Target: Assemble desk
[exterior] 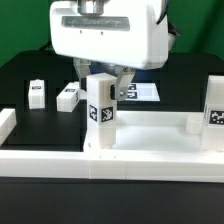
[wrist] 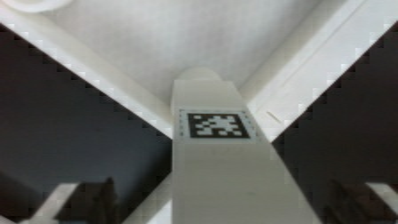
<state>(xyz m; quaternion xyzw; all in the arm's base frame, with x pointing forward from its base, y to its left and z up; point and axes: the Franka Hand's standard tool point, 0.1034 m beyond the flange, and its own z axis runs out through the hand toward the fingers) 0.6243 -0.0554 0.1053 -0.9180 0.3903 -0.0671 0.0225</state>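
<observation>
On the black bench (exterior: 25, 68), desk parts, all white plastic.

Item 1: tabletop (exterior: 150, 128), a shallow rectangular tray with a raised rim. It lies flat, just behind the long border wall (exterior: 60, 162).

Item 2: square leg (exterior: 100, 112) with a black-and-white tag (wrist: 217, 124) on its face. It stands upright at the tabletop's corner on the exterior view's left.

Item 3: second leg (exterior: 213, 108), tagged, upright at the tray's end on the exterior view's right.

Items 4 and 5: two loose legs (exterior: 37, 92) (exterior: 68, 96), well apart from the tray on the exterior view's left.

The tool (exterior: 102, 82) is over item 2, its fingers (wrist: 68, 200) spread to either side. In the wrist view a dark gap shows between each finger and the leg.
</observation>
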